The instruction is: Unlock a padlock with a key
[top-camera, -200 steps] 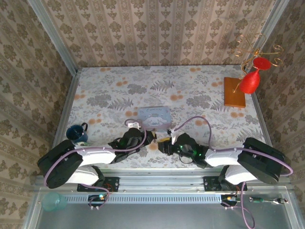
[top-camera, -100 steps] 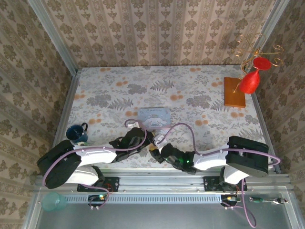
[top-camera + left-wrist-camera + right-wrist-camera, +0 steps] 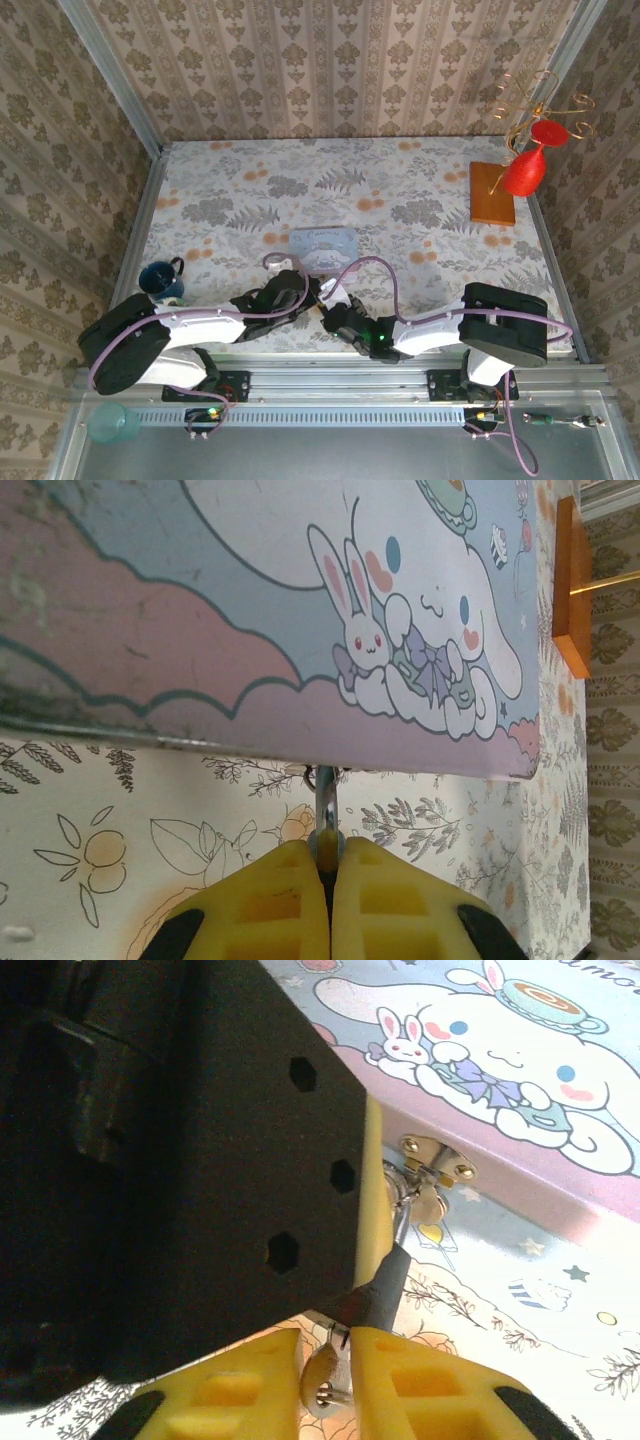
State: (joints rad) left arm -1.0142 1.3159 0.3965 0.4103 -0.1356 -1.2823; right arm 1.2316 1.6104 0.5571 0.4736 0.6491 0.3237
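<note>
The small dark padlock (image 3: 388,1275) hangs by its silvery shackle (image 3: 325,792) from the hasp (image 3: 436,1165) of a pastel cartoon tin (image 3: 325,245). My left gripper (image 3: 328,855) is shut on the padlock just below the tin's front edge, and its black body fills the left of the right wrist view. A silvery key (image 3: 322,1385) sticks out beneath the padlock. My right gripper (image 3: 328,1340) has its yellow fingers closed on the key's round head. From above, both grippers meet in front of the tin (image 3: 325,302).
A dark blue mug (image 3: 160,280) stands at the near left. At the far right a wooden base (image 3: 492,192) carries a gold wire stand with a red glass (image 3: 525,170). A green cup (image 3: 112,422) sits below the table's front rail.
My right arm has swung left and in toward the left gripper. Its jaws have narrowed onto the key's head. The left gripper has kept its hold.
</note>
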